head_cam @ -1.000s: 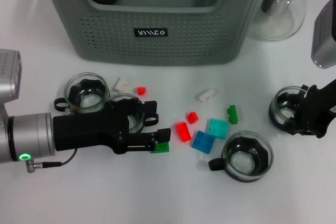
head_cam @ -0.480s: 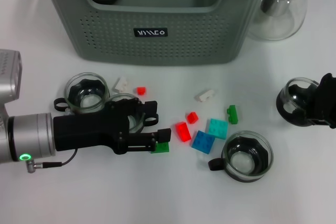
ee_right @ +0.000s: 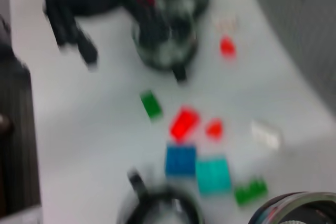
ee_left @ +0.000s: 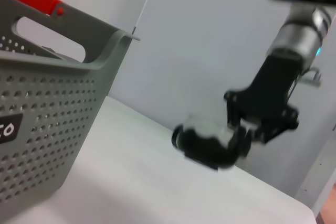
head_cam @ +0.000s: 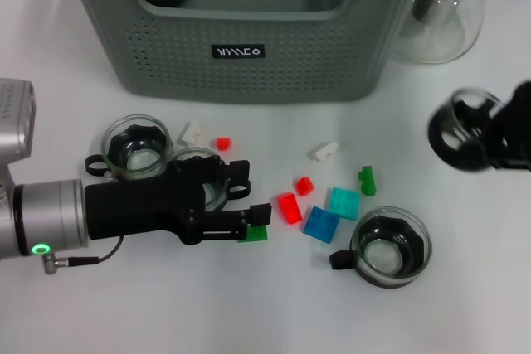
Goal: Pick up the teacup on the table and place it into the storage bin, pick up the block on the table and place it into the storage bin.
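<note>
**Teacup held clear of the table**

Your right gripper [head_cam: 498, 134] is clenched on a teacup [head_cam: 463, 130], a clear glass cup with a dark insert, tilted and off the table [head_cam: 465, 288] at 3 o'clock. The grey-green perforated bin [head_cam: 249, 31] sits at 12. Your left gripper [head_cam: 253, 223] rests low at 8 o'clock, fingers open beside a green block [head_cam: 255, 234], overlapping another cup [head_cam: 207, 176].

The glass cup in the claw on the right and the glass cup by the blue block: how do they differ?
The held cup, gripped by the right claw, is tilted and off the table; the cup by the blue block stands upright on it, untouched. The held one is nearer the glass pitcher; the other sits near the blue block. Both are clear glass with dark inserts.
</note>
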Controlling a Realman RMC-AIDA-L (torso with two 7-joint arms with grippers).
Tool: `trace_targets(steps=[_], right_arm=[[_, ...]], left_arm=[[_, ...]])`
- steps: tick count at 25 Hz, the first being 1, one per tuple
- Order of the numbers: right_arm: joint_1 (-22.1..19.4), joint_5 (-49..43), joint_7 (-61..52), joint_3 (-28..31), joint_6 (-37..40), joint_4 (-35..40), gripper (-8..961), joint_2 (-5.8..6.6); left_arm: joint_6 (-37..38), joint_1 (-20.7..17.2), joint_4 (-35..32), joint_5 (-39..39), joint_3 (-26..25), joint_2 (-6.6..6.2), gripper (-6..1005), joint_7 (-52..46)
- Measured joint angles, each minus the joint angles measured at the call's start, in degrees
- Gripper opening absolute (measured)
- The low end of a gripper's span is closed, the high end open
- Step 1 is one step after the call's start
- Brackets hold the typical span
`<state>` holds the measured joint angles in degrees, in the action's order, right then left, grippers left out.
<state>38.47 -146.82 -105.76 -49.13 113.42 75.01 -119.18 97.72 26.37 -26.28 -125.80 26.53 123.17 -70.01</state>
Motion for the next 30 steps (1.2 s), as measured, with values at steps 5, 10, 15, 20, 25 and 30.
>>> trace_targets(steps=[5,10,15,20,25,30], right_arm=[[2.5,11.3,-5.0,-2.8,0.6,1.2,55,1.45],[7.4,21.6,-8.7,-6.0,0.6,-2.5,55,2.16],[14.3,27.5,-10.5,-5.5,-0.5,-6.6,55,2.19],[20.6,24.7,-16.6,-3.6,-11.3,-8.2,55,2.69],[25.6,15.8,-22.4,-4.0,-27.1,-13.6,56,3.65],[30.1,7.5,-22.1,-5.2,-40.3,-24.2,56,2.99]], left_arm=[[0.2,0.0,0.3,0.0,0.0,-0.03,860,0.2],[0.3,0.2,0.4,0.1,-0.1,-0.17,860,0.2],[0.2,0.2,0.4,0.1,-0.1,-0.21,860,0.2],[0.3,0.3,0.3,0.2,-0.1,-0.24,860,0.0],[0.5,0.2,0.3,0.3,-0.3,-0.13,860,0.0],[0.8,0.3,0.3,0.3,-0.5,-0.32,860,-0.1]])
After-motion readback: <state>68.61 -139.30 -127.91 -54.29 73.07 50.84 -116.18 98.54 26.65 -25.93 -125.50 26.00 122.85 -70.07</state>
